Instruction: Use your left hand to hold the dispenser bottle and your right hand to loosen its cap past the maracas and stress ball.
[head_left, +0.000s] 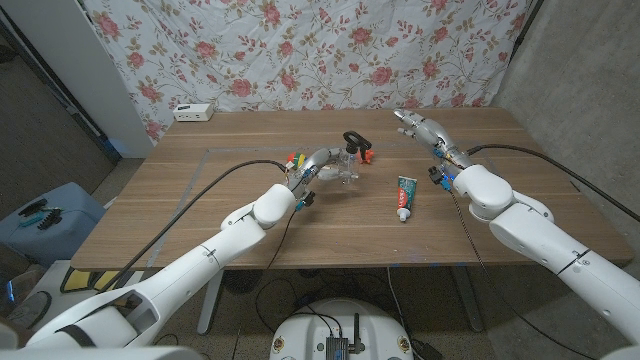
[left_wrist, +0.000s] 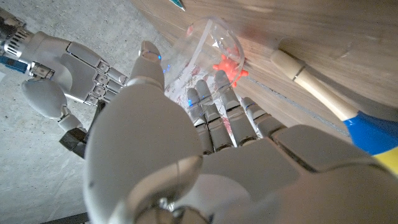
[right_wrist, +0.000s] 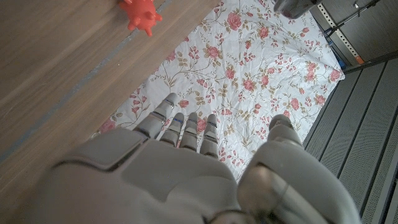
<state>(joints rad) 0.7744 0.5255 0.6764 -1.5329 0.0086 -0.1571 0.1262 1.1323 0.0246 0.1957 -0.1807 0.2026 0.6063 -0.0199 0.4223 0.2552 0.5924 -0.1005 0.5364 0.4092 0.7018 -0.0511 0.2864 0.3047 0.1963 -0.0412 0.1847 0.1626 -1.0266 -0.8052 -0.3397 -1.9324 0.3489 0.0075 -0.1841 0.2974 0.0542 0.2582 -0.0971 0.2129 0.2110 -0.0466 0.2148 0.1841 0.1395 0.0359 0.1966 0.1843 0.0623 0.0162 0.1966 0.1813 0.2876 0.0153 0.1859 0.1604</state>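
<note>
- Wooden table (head_left: 250, 190) spreads wide, and off at its far left edge sits a small white box (head_left: 193, 113), well clear of the action.
- Next across, the left hand (head_left: 322, 166) is reaching in at mid-table, and the maracas (head_left: 294, 160), a flash of yellow, red and green, lie just beside it on the outer side.
- From the left wrist view the fingers (left_wrist: 217, 109) are curled against the dispenser bottle (left_wrist: 208, 53), clear plastic with the flowered cloth showing through it; I judge it a hold, though how firm the contact is I can't make out.
- That bottle (head_left: 347, 168) sits mid-table with a dark cap (head_left: 354, 139) on top. My read: light, thin-walled, slick and a bit squashy, so the body wants a wrap low and snug without crushing it, while the cap is the stiff part to pinch and twist.
- Just past it is the stress ball (head_left: 367, 155), red and spiky, near the bottle. Soft, easily nudged, so worth steering around.
- Further along, a toothpaste tube (head_left: 404, 197) lies flat, apart from the bottle.
- Over on the right, the right hand (head_left: 423, 129) hovers above the table's far side, fingers spread, holding nothing, well apart from the cap. It has the stress ball to reach beyond before it gets there.
</note>
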